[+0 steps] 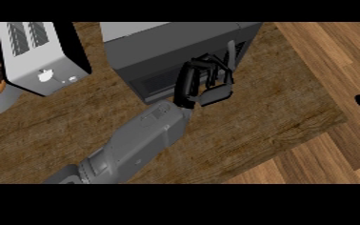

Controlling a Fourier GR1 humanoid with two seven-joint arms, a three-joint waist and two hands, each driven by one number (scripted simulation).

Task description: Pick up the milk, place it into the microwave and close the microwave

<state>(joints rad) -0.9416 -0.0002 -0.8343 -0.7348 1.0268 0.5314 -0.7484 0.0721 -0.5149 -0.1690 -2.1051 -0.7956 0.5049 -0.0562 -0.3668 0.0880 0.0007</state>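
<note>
Microwave (172, 52) sits on wooden counter (267, 109), dark grey box, door looks shut, front facing down-view. Milk not visible anywhere, presumably hidden; cannot tell where. White toaster (42, 57) stands left of microwave, apart from it. Lighter wood floor (316, 47) lies right of microwave beyond counter edge. One hand (204, 83) shows, on grey forearm (137, 148) coming from lower left of microwave; which arm, cannot tell for sure. Fingers curled, overlapping microwave front near its right edge; holding nothing visible.
</note>
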